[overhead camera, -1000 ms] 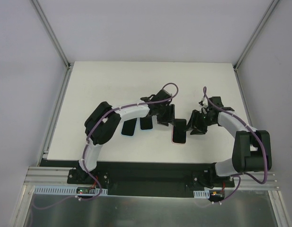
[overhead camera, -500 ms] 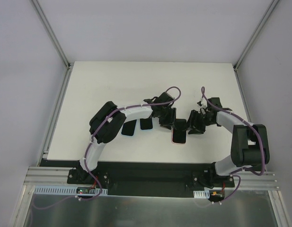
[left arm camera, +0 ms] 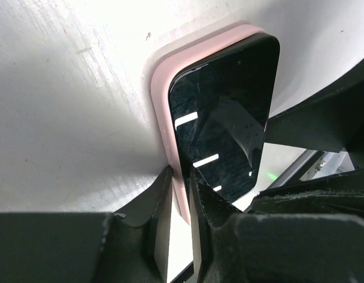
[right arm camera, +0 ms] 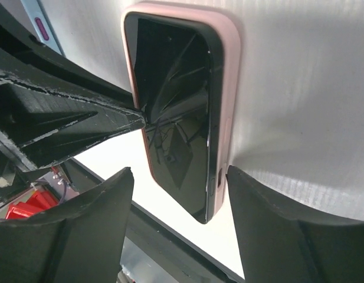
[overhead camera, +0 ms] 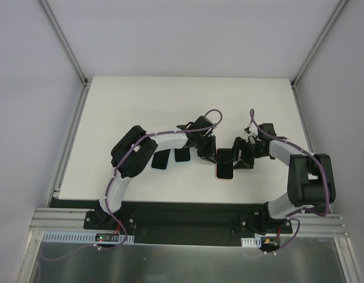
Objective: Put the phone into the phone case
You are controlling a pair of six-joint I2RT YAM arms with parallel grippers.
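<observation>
A black phone [overhead camera: 224, 160] lies screen up in a pink phone case [overhead camera: 223, 178] on the white table, in front of both arms. My left gripper [overhead camera: 209, 152] is at its left side. In the left wrist view, my left gripper [left arm camera: 180, 173] is shut on the pink case's long edge [left arm camera: 164, 100], with one finger on the phone's screen [left arm camera: 229, 112]. My right gripper [overhead camera: 240, 157] is at its right side. In the right wrist view, it [right arm camera: 179, 171] is open, straddling the phone's end [right arm camera: 176, 106]. The phone's right edge stands a little above the case wall [right arm camera: 232, 88].
Two more dark, blue-edged phones or cases [overhead camera: 161, 160] [overhead camera: 182, 154] lie side by side under my left forearm, left of the pink case. The table's near edge [overhead camera: 187, 202] is close below. Metal frame posts stand at the back corners.
My right gripper has barely moved and is up against the phone. My left gripper has shifted slightly and stays at the phone's left edge. The phone and case have barely moved.
</observation>
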